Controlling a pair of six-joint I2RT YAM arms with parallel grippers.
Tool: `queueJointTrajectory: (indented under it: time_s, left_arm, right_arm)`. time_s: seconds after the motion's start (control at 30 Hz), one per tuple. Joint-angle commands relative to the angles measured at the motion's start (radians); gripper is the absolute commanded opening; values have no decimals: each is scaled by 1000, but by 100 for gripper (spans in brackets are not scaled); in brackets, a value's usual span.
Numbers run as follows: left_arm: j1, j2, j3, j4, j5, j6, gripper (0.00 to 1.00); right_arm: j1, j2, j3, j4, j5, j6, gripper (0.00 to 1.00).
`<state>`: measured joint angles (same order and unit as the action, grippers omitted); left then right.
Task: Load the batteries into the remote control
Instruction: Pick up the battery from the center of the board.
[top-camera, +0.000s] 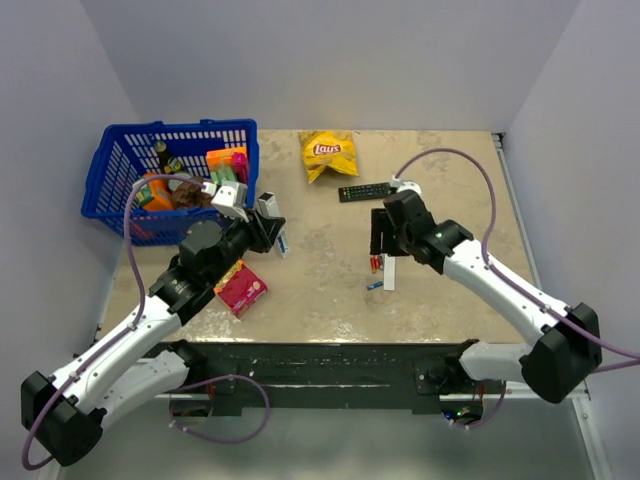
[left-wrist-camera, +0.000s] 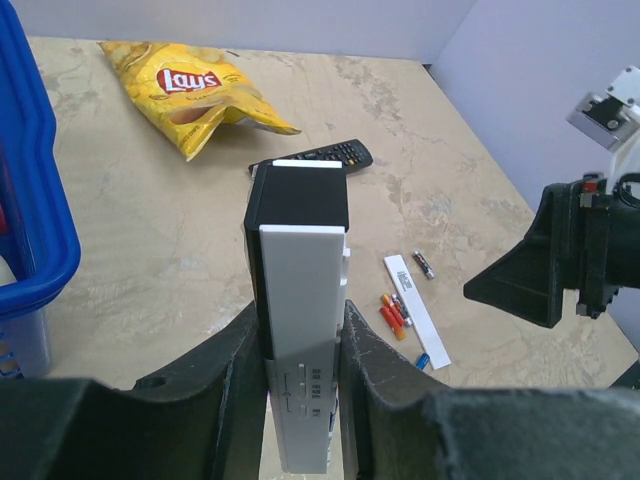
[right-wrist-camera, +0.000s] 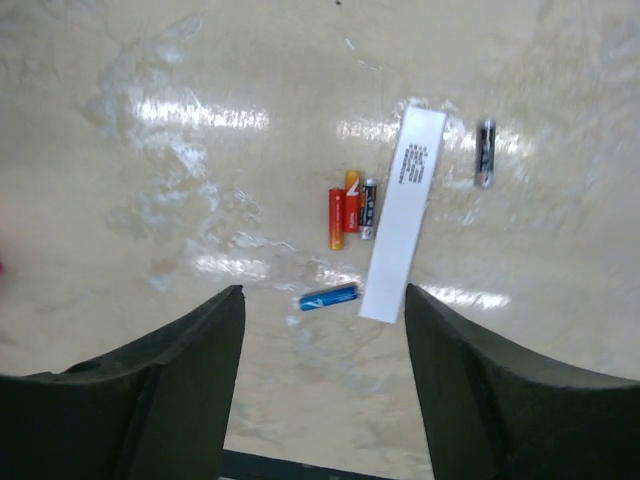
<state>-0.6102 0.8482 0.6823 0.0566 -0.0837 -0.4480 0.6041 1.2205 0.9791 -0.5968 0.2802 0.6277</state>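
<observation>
Loading had barely begun: the cover (right-wrist-camera: 403, 228) lay off on the table (right-wrist-camera: 150, 100), the batteries (right-wrist-camera: 350, 210) loose beside it, only a blue one visibly in the remote (left-wrist-camera: 300, 260). The left gripper (left-wrist-camera: 300, 335) was clamped on the remote, which stood up between its fingers. The right gripper (right-wrist-camera: 322, 300) hung empty, jaws apart, with the batteries just below and ahead of its fingertips.

Remote control (left-wrist-camera: 300, 330): white body, black end. Back strip (right-wrist-camera: 403, 230): white with a dark printed block. Batteries (right-wrist-camera: 351, 205): red, orange, black-and-silver. Blue battery (right-wrist-camera: 328, 297): blue throughout. Chip bag (top-camera: 328, 152): yellow, red logo. Basket (top-camera: 110, 165): blue. Table (top-camera: 320, 250): beige, marbled.
</observation>
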Motion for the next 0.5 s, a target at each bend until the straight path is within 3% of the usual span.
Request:
queueJointTrajectory:
  time_s: [0.0,0.07,0.13,0.3,0.47]
  left_arm:
    - [-3,-21,31,51,-17,20,0]
    - [-3,-20,31,51,-19,19,0]
    - [-3,-23,31,52,-18,19,0]
    - [-2,-31,31,49,-21,23,0]
    - [-2,-41,28,49,-21,28,0]
  right_arm:
    - [5,83,133,-109,-143,-578,61]
    - [5,115,187,-139,-249,-770,52]
    - [3,148,211,-176,-318,-917,52]
    - [3,197,202,-207,-354,-1143,53]
    - [5,275,168,-209,-334,-1240,53]
